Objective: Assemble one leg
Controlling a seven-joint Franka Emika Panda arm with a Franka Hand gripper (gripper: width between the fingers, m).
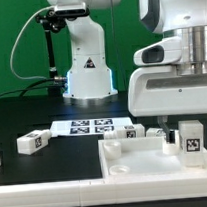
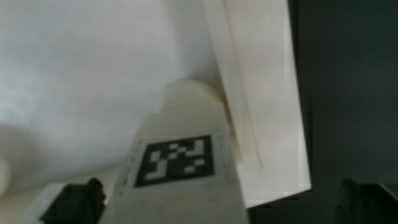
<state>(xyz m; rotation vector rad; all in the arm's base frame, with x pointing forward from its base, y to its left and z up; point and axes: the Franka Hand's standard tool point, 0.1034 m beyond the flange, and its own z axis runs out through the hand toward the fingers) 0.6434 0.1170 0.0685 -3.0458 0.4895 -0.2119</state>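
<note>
Currently, I am hovering my claw (image 2: pixel 217 202) over one leg (image 1: pixel 190 141), a chunky white post with a black-and-white tag on its side. It is standing upright on the large white panel (image 1: pixel 124 162), at the panel corner nearest the bench edge on the exterior view's right. In the wrist view my dark fingertips (image 2: pixel 71 203) are standing apart, with a gap showing on each side of the leg, so I am not gripping it. Other legs (image 1: pixel 30 142) are sitting loose on the bench beyond the panel, near the marker board (image 1: pixel 83 125). I judge I am about to seat this leg in its corner; whether it is already engaged I cannot tell. To do this well, I should be centring the post between my fingers, closing squarely on its flat sides, holding it vertical, and turning gently without dragging the panel.
</note>
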